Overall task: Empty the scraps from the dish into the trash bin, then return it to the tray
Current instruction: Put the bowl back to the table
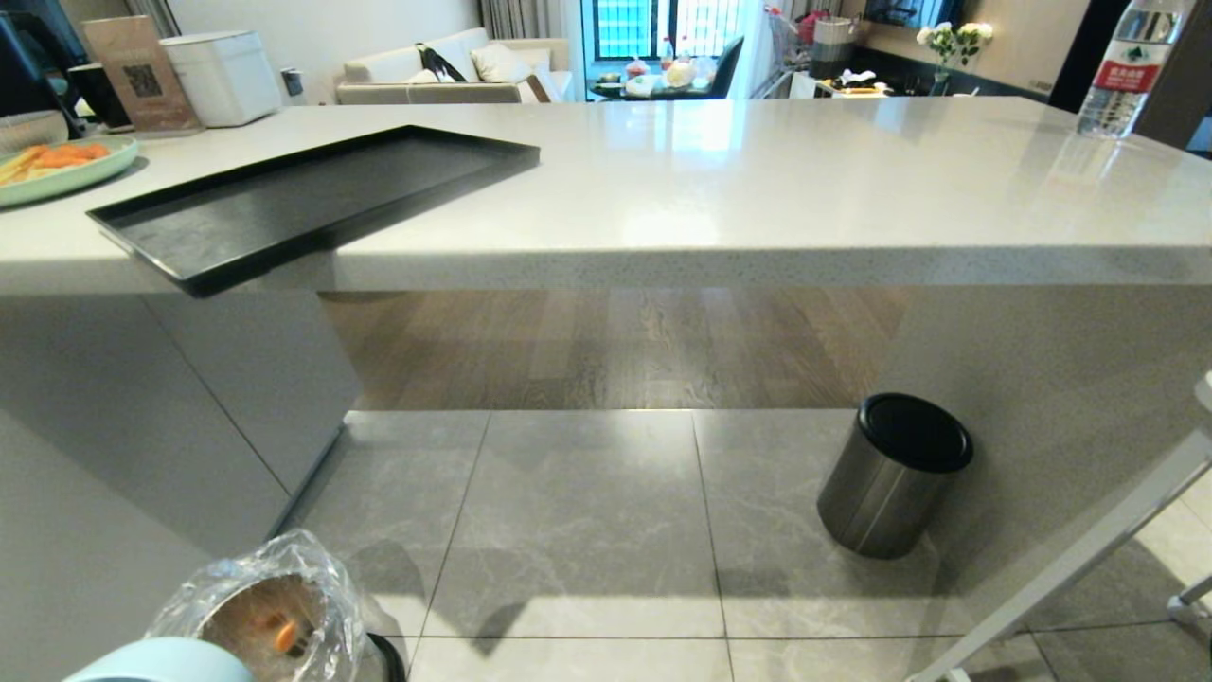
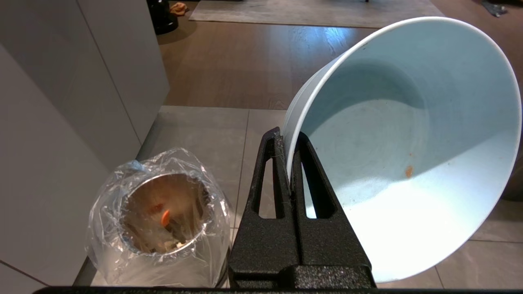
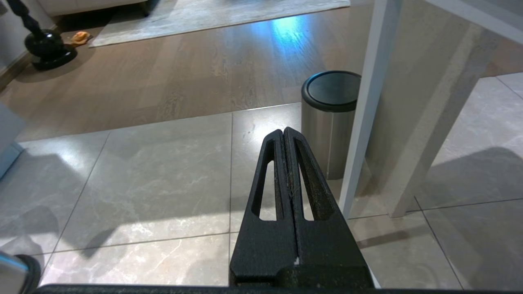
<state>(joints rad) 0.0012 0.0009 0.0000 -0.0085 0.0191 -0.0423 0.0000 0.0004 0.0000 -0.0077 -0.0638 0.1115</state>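
Observation:
My left gripper (image 2: 289,136) is shut on the rim of the dish (image 2: 408,155), a pale blue bowl held tilted on its side, its inside bare except for a small orange smear. A sliver of the dish (image 1: 161,663) shows at the bottom left of the head view. Beside it on the floor stands the trash bin (image 2: 159,216), steel with a crinkly clear liner, also seen as the trash bin (image 1: 270,616) in the head view. The scraps (image 2: 165,216) lie inside it. The black tray (image 1: 312,194) rests empty on the counter, overhanging its edge. My right gripper (image 3: 283,132) hangs shut and empty above the floor tiles.
A steel bin with a black lid (image 1: 895,474) stands on the floor under the counter (image 1: 757,189). A green plate with orange slices (image 1: 57,166) sits left of the tray. A water bottle (image 1: 1127,66) stands at the far right. A white table leg (image 3: 363,110) is near my right gripper.

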